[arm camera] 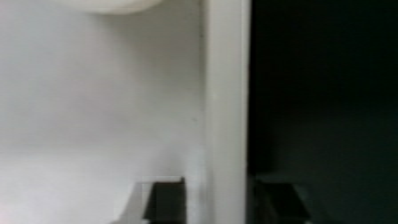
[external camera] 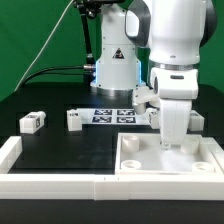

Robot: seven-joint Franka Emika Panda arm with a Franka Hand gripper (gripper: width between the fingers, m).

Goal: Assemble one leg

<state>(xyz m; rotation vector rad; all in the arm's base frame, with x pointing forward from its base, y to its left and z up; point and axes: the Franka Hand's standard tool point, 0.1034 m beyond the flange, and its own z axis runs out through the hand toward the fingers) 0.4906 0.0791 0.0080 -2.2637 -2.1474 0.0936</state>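
Observation:
The large white tray [external camera: 190,165] lies at the front on the exterior view's right. My gripper [external camera: 172,138] is down at its far rim. In the wrist view the gripper [arm camera: 222,203] straddles the tray's raised rim [arm camera: 221,110], one dark finger [arm camera: 166,202] over the tray's floor and the other on the black table side; it looks shut on the rim. A round corner socket [arm camera: 116,6] shows on the tray. Two loose legs [external camera: 32,122] [external camera: 74,119] lie on the table on the exterior view's left, far from the gripper. A further white part [external camera: 197,120] shows behind the arm.
The marker board [external camera: 112,114] lies flat at the middle back, in front of the robot's base [external camera: 113,70]. A white U-shaped fence [external camera: 12,152] runs along the exterior view's left, the front edge [external camera: 60,186] and the right. The table is black.

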